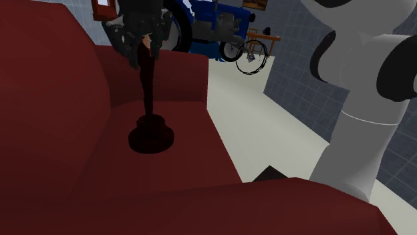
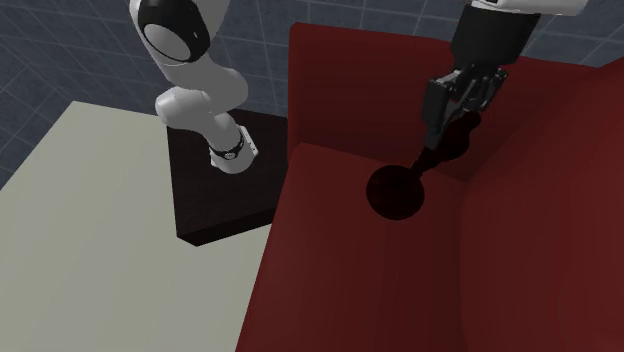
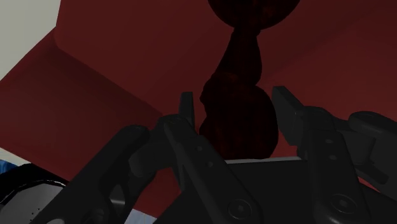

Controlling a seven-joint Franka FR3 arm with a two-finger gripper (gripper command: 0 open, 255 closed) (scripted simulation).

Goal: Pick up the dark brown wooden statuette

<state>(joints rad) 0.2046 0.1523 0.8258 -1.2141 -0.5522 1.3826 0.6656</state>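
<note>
The dark brown statuette (image 1: pixel 150 132) stands upright on the seat of a dark red sofa (image 1: pixel 175 170), with a round base and a slim stem. In the second exterior view its base (image 2: pixel 397 192) shows as a dark disc on the seat. My black gripper (image 1: pixel 143 45) (image 2: pixel 452 100) is down over the statuette's top. In the wrist view the statuette's bulbous top (image 3: pixel 240 113) sits between the gripper's (image 3: pixel 236 107) fingers (image 3: pixel 187 109), which stand apart on either side, very close to it. The gripper is open.
The sofa's backrest (image 2: pixel 400 70) and armrest (image 1: pixel 40 100) rise close around the statuette. A pale floor (image 2: pixel 110 240) lies beside the sofa, with my dark stand (image 2: pixel 215 195) on it. A blue vehicle (image 1: pixel 217 27) and a wheel (image 1: pixel 251 57) stand beyond the sofa.
</note>
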